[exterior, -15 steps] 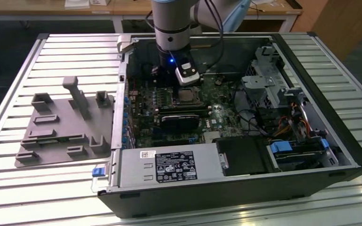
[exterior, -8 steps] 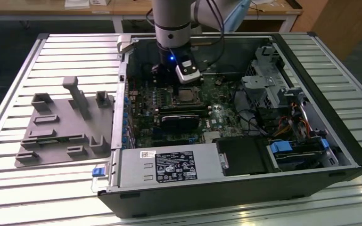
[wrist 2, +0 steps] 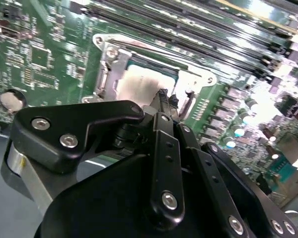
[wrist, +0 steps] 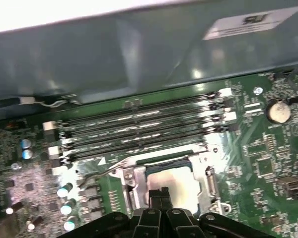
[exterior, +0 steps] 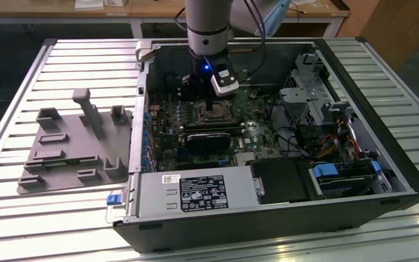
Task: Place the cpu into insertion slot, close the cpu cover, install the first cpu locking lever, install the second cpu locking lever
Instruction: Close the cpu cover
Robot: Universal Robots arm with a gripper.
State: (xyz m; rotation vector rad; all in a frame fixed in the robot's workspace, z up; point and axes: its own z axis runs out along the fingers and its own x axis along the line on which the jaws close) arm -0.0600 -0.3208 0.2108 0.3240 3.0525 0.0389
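**Chip seated, cover down, levers unsettled**

The gripper has its fingers pressed together, holding nothing, directly above the cpu. The cpu lies in the insertion slot, and the cpu cover seems lowered around it. A wire lever beside the tips looks unlatched. The computer case lies on a slatted table, with a wooden desk beyond.

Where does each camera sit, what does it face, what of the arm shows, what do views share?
Exterior view: off the arm, high up, looking down into the open computer case; arm and tool show.
First wrist view: on the arm, facing the motherboard; tool tips show.
Second wrist view: on the arm, behind the tool's black links.
Shared: both wrist views show the cpu framed by the cpu cover.
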